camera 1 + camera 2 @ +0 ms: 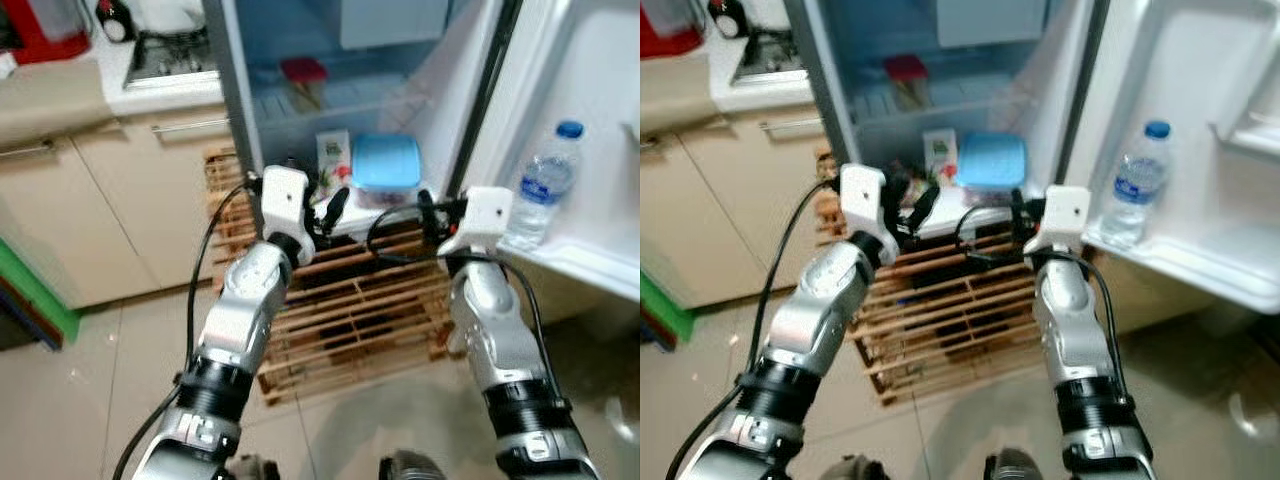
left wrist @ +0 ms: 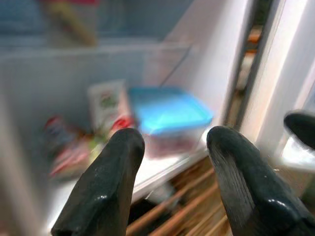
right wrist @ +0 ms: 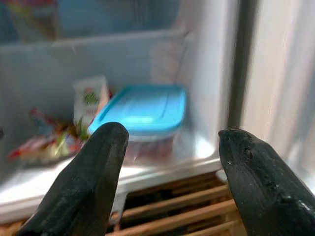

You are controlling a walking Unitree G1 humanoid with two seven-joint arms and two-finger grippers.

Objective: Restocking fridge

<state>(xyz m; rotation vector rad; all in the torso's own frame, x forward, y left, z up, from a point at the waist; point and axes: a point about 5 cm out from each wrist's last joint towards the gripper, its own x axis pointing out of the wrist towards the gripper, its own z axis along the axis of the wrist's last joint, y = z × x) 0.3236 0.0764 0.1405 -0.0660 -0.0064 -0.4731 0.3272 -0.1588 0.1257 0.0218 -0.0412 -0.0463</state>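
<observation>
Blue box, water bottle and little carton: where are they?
Blue box [image 1: 385, 162], left eye view, on its lid.
Water bottle [image 1: 540, 190], left eye view, on its label.
Little carton [image 3: 90, 99], right wrist view, on its front.

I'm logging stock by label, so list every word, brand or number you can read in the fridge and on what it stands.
No text can be read.
Small carton on the bottom shelf: green and red print, too blurred to read.
Water bottle in the door shelf: label too small to read.
Blue-lidded container: no visible writing.
Packets beside the carton: colourful print, blurred.
</observation>
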